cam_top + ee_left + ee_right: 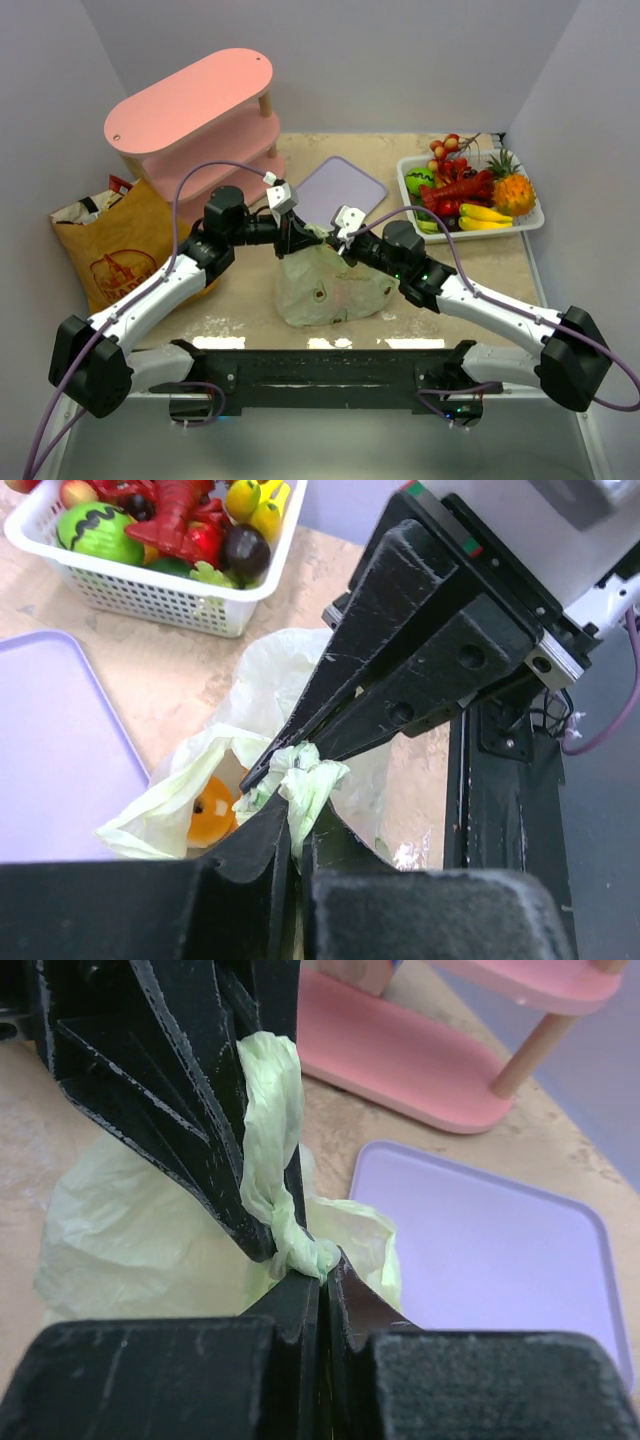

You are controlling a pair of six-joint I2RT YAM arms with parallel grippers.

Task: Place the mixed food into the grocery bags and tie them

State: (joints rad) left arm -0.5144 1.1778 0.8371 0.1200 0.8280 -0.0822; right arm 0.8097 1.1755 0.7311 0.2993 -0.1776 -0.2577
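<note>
The pale-green plastic grocery bag (pixel 325 285) slumps on the table between both arms. My left gripper (pixel 297 815) is shut on a twisted handle (pixel 305 775) of that bag. My right gripper (pixel 325 1272) is shut on a knotted strip of handle (pixel 270 1110), tip to tip with the left fingers (pixel 170 1090). Through the bag's mouth an orange round piece of food (pixel 210 815) shows. The brown paper grocery bag (pixel 120 250) lies at the far left with a red packet (pixel 118 185) poking from its top.
A pink three-tier shelf (pixel 200 110) stands at the back left. A lilac tray (pixel 340 190) lies behind the plastic bag. At the back right is a white basket (pixel 533 217) of toy fruit. Walls close in on three sides.
</note>
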